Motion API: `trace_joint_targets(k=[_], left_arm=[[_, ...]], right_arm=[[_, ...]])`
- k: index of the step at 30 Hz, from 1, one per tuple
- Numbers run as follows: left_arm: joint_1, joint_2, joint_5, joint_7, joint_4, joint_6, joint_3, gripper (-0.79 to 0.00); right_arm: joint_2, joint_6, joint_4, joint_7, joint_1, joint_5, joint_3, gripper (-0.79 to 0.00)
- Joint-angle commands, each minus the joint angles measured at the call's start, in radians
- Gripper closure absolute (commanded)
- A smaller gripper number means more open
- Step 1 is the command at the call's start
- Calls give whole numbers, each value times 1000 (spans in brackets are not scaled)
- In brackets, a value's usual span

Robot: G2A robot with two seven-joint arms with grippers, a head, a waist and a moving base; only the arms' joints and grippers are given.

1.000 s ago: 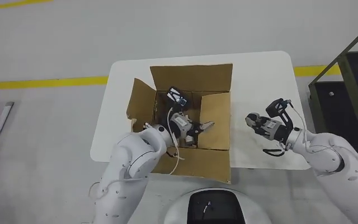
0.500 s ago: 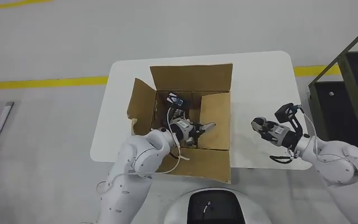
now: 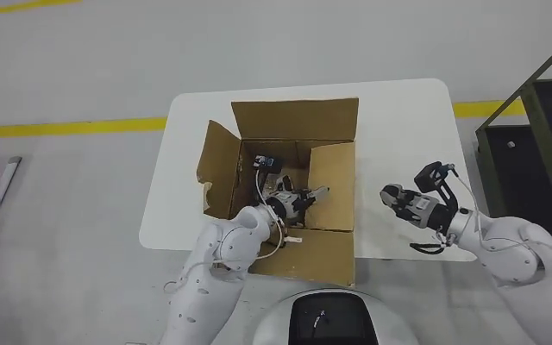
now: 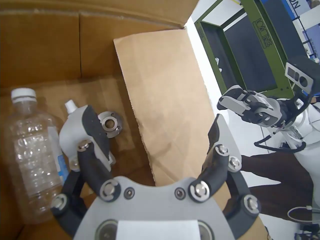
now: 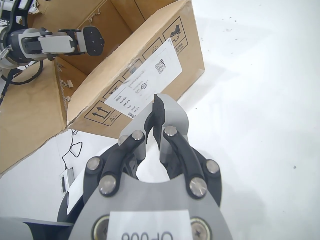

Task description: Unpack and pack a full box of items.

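Box [image 3: 293, 116] is sitting open on the white surface [image 3: 405, 112], and the left claw [image 4: 155, 126] is hanging inside it, spread wide and holding nothing. A clear bottle [image 4: 27, 151] is resting beside a metal fitting [image 4: 110, 124]. For a clean pick, the claw should probably be centring over the bottle's body and keeping off the folded-in flap [image 4: 160, 88]. The right claw [image 5: 156, 112] is waiting outside, pinched together and empty.

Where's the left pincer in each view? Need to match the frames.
Top view: left pincer, open, in the cardboard box opening, toward the robot.
Left wrist view: close up, spread inside the box.
Right wrist view: farther off, at the box's opening.
Shared landmark: the cardboard box.
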Motion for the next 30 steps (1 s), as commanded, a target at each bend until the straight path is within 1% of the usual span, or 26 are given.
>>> trace_joint_targets(k=[1,4,7,9,17,20,22,26,27,28,29,30], left_arm=[[-3,-4,-41,-3,18,27,4,-785],[-12,-8,-94,-20,44,48,5,-785],[-10,-14,-173,-13,58,66,0,-785],[-14,-16,-193,-14,66,73,1,-785],[-12,-24,-284,5,63,76,15,-785],[-13,-25,-288,8,51,86,23,-785],[-8,-28,-321,21,39,89,22,-785],[-3,-31,-378,26,25,65,21,-785],[-4,-30,-387,17,25,51,22,-785],[-7,-30,-397,-1,27,34,25,-785],[-11,-29,-401,-7,32,24,22,-785],[-16,-29,-403,-14,34,17,22,-785]], right_arm=[[-1,2,0,0,2,-3,-6,0],[-2,0,8,-2,4,-4,-18,0],[-3,0,16,4,7,-6,-35,0],[-5,-1,22,5,12,-12,-52,0],[-14,5,60,-4,38,3,-109,0],[-18,11,72,-8,47,24,-128,0],[-19,12,73,-8,50,19,-140,0],[-21,22,78,-19,61,14,-140,0],[-20,33,79,-23,62,12,-134,-58],[-20,51,82,-28,60,15,-125,-311],[-19,75,83,-25,58,16,-115,-610],[-18,95,80,-26,57,21,-100,-785]])
